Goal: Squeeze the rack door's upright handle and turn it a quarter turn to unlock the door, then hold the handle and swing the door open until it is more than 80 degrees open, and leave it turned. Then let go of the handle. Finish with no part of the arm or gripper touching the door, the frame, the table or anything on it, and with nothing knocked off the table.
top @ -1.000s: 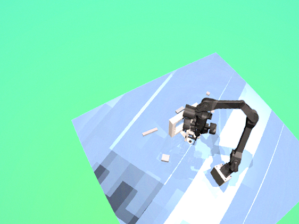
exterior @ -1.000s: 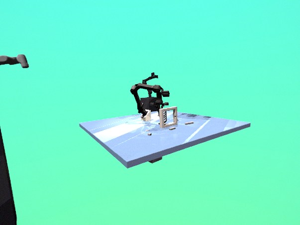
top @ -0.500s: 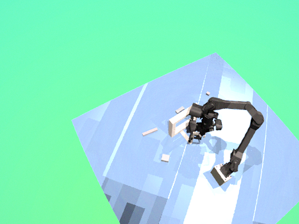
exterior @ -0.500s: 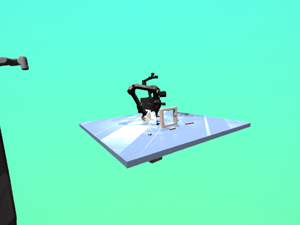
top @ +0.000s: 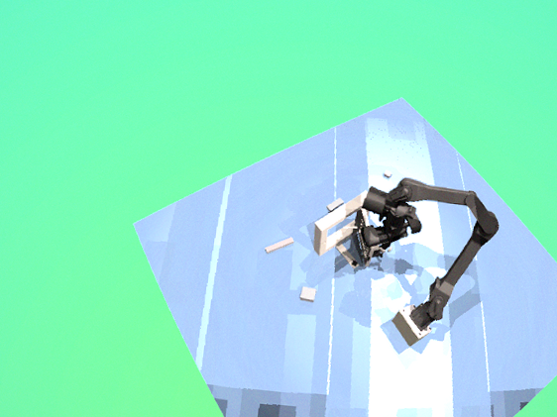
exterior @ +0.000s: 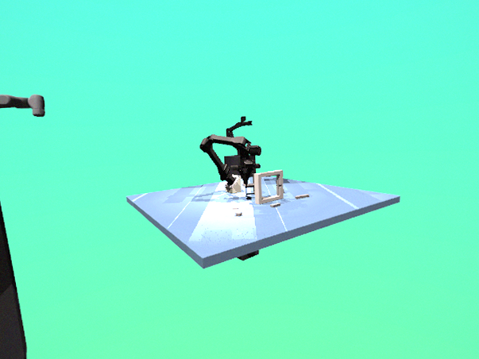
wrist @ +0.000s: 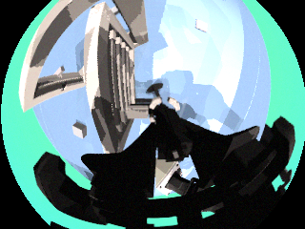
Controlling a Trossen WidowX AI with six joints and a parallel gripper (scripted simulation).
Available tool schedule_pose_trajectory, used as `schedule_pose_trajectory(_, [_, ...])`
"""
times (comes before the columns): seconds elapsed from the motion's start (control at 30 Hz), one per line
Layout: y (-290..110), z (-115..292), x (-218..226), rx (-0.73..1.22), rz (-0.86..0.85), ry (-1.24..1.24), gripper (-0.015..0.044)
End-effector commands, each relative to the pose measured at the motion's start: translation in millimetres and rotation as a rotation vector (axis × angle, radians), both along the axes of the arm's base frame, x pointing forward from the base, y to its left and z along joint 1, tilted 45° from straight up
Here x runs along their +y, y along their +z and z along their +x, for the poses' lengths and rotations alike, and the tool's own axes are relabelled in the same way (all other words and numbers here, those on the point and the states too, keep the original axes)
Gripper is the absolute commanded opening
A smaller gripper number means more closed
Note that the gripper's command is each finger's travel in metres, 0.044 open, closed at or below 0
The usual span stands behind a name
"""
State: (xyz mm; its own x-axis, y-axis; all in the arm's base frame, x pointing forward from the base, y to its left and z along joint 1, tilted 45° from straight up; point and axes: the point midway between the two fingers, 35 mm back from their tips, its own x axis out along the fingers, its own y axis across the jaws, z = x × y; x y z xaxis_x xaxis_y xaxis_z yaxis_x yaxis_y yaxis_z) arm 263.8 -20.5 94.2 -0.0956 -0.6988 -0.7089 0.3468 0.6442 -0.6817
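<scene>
while the door (top: 365, 256) (exterior: 250, 186) (wrist: 97, 86) stands swung well out from the frame (top: 319, 239) (exterior: 257, 189) (wrist: 30, 86), the gripper (top: 372, 257) (exterior: 247, 181) (wrist: 167, 124) is clamped on what i take to be the handle, at the side of the door away from the hinge. that grip makes sense: held out there, the handle gives the arm (top: 470, 247) (exterior: 214, 157) its best leverage, and a firm squeeze should keep it turned through the swing. the handle itself is mostly lost among the dark fingers, so i can't tell from sight how far round it is.

the frame is upright on the table (top: 235, 325) (exterior: 315, 215) (wrist: 229, 57), with the door still joined to it at one side. the arm bends high and wide around, probably so that its elbow keeps out of the door's path. the wrist comes down from above, which leaves the fingers low at the handle and the bulk over the door.

the unlocking looks done and the opening well along, though whether it has passed the wanted angle i can't judge. a little more pull along the arc may be due, then a straight, gentle release, so the fingers neither twist the handle back nor drag the door. the stick (top: 279, 244) (exterior: 302, 197) lies apart from the frame, out of the way.
</scene>
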Motion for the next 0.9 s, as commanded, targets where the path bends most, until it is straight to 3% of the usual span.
schedule_pose_trajectory(0.0, [7, -1, -6, 0.058, 0.009, 0.066, 0.0027])
schedule_pose_trajectory(0.87, [41, 6, -42, 0.333, 0.043, 0.344, 0.0027])
